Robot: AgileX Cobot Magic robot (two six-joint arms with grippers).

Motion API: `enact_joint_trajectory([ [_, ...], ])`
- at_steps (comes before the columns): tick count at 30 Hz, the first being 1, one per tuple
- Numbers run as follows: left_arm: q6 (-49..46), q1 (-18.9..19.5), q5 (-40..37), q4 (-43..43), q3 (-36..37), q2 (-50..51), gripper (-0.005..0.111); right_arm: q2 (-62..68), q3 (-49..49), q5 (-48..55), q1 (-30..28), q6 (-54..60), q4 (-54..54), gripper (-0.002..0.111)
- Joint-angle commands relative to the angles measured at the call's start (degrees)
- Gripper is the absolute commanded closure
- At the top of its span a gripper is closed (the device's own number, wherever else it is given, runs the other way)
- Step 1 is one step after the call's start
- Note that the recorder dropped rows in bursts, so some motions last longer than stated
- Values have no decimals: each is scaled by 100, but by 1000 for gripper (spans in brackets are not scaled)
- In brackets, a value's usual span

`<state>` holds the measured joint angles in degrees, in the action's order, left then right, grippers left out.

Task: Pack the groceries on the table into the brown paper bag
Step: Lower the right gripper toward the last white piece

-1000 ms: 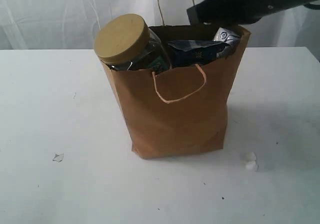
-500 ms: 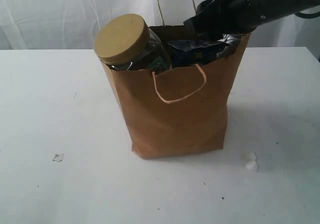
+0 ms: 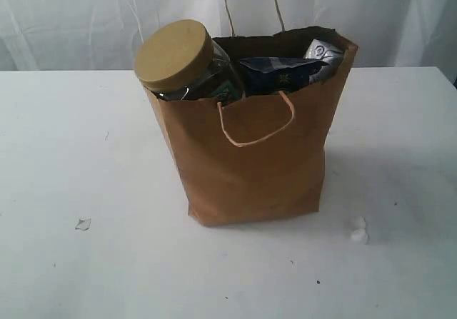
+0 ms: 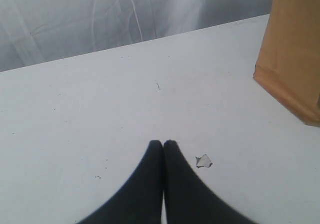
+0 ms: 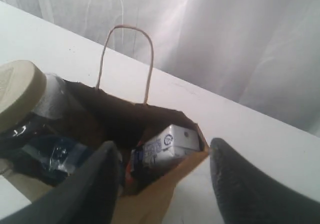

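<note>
Over the table (image 3: 71, 155), right end effector (image 5: 162, 144) gapes empty.

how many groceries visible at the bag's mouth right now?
3: tan-lidded jar at the mouth's left in the exterior view, blue packet mid-mouth, small white-blue packet in the right corner. More may be hidden deeper in the brown paper bag.
</note>
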<state>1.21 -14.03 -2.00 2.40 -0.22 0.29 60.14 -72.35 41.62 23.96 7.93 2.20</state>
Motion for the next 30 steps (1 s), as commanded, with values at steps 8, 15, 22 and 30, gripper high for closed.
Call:
enact_joint_trajectory([
  [8,2,17,34,-63,22,-29,107,-1692,1400,1131,9,-1344,1257,56],
  [15,2,17,34,-63,22,-29,107,-2271,2801,1145,9,-1935,1263,56],
  [22,2,17,34,-63,22,-29,107,-1970,3749,627,-1,-2077,1187,56],
  [30,2,17,34,-63,22,-29,107,-1205,3916,-155,-1,-2415,1180,56],
])
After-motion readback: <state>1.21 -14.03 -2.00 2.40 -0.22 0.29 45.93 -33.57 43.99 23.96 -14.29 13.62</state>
